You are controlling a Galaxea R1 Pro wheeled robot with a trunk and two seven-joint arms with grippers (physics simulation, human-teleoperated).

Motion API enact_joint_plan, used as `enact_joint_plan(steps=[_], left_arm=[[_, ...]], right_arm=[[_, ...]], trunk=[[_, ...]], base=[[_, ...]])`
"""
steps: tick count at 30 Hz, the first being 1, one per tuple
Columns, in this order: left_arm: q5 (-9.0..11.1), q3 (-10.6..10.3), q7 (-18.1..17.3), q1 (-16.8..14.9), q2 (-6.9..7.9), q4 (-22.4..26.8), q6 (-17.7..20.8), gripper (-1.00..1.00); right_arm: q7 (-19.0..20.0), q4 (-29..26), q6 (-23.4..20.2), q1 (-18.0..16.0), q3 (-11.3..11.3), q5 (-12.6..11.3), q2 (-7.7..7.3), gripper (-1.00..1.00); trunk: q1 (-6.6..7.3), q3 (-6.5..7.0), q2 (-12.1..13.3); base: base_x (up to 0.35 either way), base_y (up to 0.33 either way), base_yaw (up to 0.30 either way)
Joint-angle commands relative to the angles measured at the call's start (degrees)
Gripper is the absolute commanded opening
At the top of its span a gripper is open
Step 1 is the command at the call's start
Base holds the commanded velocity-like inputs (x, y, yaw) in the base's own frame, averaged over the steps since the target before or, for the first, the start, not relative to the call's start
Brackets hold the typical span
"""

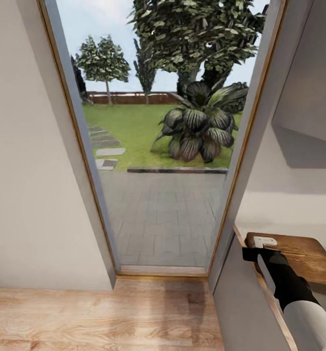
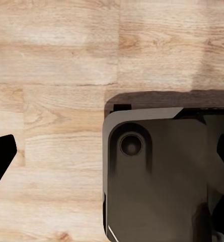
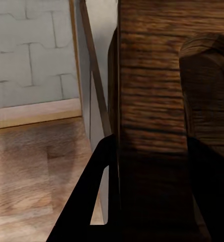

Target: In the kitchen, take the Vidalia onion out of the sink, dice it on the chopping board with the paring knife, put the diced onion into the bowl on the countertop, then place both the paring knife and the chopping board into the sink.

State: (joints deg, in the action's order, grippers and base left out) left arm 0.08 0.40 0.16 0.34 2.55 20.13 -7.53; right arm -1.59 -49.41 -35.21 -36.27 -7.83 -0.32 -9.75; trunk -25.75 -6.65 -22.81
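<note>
**Q:** Entry, right arm. How was it posed?

**A:** In the head view your right arm (image 1: 292, 287) came in from the lower right, its black forearm angled up and inward. The right gripper (image 1: 260, 247) sat at the near edge of the chopping board (image 1: 307, 258). The board lay roughly flat, off the floor, just beside a pale wall. In the right wrist view the board (image 3: 152, 101) ran between the dark fingers (image 3: 86, 206), which were clamped on it.

**Q:** And the left?

**A:** In the left wrist view the left gripper (image 2: 112, 151) pointed down at the light wood floor (image 2: 56, 65). Its fingers (image 2: 1, 156) stood wide apart, at opposite edges of the picture, with nothing between them. A dark glossy body with rounded corners and a round recess (image 2: 162, 176) lay below; I could not tell what it was.

**Q:** Surface and room?

**A:** You faced a tall glazed door (image 1: 158, 146) in a wood-trimmed frame, with cream wall (image 1: 21, 146) on either side. Light plank flooring (image 1: 85, 317) ran up to the threshold. Outside were grey paving (image 1: 158, 219), lawn (image 1: 129, 126), a broad-leaved plant (image 1: 199, 126) and trees (image 1: 102, 61).
</note>
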Motion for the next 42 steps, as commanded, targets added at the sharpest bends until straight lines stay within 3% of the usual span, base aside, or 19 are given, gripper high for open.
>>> enact_joint_plan(steps=[1,18,30,42], left_arm=[[0.01,0.04,0.02,0.01,0.00,0.08,-0.07,1.00],[0.01,0.04,0.02,0.01,0.00,0.08,-0.08,1.00],[0.01,0.04,0.02,0.01,0.00,0.08,-0.08,1.00],[-0.01,0.04,0.02,0.01,-0.03,0.23,-0.10,1.00]], right_arm=[[-0.17,-0.08,-0.30,-0.03,0.01,-0.03,0.00,-1.00],[-0.17,-0.08,-0.30,-0.03,0.01,-0.07,0.07,-1.00],[-0.21,-0.39,-0.31,-0.03,0.06,-0.11,0.08,-1.00],[-0.26,-1.14,-0.30,-0.03,0.15,-0.04,0.09,-1.00]], trunk=[[-0.04,-0.02,-0.11],[-0.04,1.50,-0.11],[-0.04,1.61,-0.11],[-0.04,2.54,-0.11]], base=[[0.000,0.000,0.000],[0.000,0.000,0.000],[-0.073,0.000,0.000],[-0.080,0.000,0.000]])
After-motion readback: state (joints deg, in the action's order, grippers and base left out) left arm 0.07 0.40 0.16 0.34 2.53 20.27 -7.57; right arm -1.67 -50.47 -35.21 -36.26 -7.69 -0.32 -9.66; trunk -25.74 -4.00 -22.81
